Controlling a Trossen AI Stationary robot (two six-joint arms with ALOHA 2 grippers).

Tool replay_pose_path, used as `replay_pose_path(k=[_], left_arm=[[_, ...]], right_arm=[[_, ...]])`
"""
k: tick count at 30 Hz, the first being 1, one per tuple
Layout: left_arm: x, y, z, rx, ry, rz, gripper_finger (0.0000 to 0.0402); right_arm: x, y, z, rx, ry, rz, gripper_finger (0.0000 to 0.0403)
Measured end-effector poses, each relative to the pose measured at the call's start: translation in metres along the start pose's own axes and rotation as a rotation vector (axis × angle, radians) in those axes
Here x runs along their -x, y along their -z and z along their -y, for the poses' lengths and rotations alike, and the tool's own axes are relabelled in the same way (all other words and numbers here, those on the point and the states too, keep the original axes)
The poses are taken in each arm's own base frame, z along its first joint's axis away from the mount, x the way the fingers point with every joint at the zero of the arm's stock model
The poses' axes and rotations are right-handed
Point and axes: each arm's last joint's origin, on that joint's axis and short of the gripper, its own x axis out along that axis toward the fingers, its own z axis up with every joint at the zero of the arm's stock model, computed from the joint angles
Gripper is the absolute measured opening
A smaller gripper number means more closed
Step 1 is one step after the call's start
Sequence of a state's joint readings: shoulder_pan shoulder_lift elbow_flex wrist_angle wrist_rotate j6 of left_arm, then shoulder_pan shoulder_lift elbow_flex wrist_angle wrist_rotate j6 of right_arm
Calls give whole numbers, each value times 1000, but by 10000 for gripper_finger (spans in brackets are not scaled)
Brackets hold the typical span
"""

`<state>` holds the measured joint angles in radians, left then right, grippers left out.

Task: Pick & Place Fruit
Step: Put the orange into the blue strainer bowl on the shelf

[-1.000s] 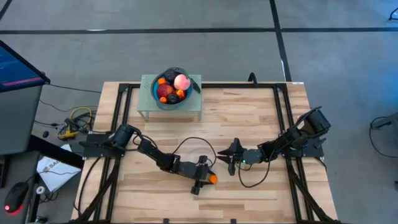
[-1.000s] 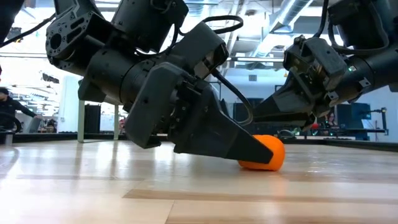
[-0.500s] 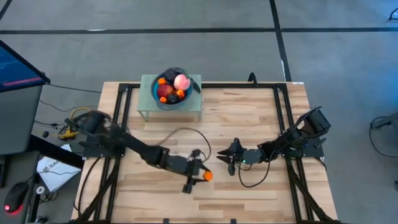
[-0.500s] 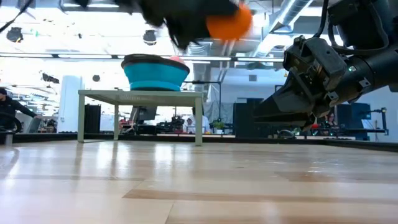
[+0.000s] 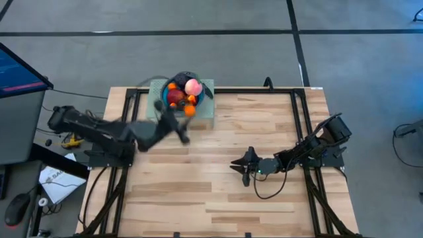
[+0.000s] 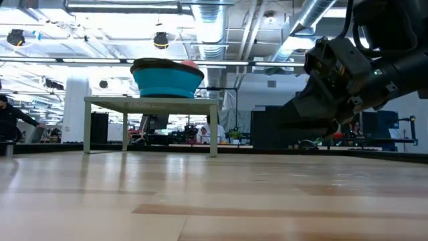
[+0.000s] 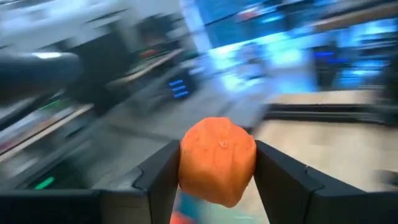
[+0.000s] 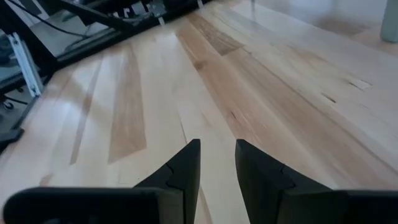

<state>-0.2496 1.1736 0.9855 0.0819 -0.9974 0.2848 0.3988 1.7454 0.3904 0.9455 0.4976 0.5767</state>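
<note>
- Down on the table [image 5: 264, 125], a little toward 4 o'clock from its middle, the right gripper [image 8: 217, 149] waits low over bare wood. Its fingers are almost together, a slim gap between them and nothing in it. It sits where it was a second ago.
- Up toward 11 o'clock, the left gripper [image 7: 216, 186] has gone from the front of the table, where it was pinching the orange [image 7: 217, 160] off the wood a second ago. It has swung up and across to the bowl [image 5: 165, 104].
- Its wrist view shows the orange clamped between both fingers [image 7: 163, 173], so the grip held through the lift.
- From overhead, the orange sits at the bowl's near rim, over the edge of the little stand [image 5: 206, 120]. I can't tell whether it is above the bowl or just beside it.
- I'd judge that the carry is nearly done and only the drop remains.
- Inside the bowl lie a peach [image 5: 192, 86], an apple [image 5: 175, 96] and some small oranges. No loose fruit shows on the wood.
- At table height the left arm has left the picture altogether, and the bowl stands clear on its stand with only a sliver of red showing over the rim. The fruit itself can only be counted from overhead.
- Far off at 9 o'clock, a person [image 6: 8, 117] stands in the room behind.
</note>
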Motion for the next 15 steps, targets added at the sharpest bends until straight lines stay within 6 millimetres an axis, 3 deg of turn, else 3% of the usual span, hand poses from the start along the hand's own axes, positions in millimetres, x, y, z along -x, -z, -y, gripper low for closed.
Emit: replay_pose_path(k=[4, 9, 15], left_arm=[[-23, 5, -37, 42, -190, -52, 186], [-50, 22, -68, 147, -346, -134, 185], [-69, 46, -89, 293, -241, -236, 196]], right_arm=[[0, -3, -2, -16, -16, 24, 95], [0, -4, -3, -26, -29, 40, 95], [2, -6, -8, -40, -59, 62, 95]])
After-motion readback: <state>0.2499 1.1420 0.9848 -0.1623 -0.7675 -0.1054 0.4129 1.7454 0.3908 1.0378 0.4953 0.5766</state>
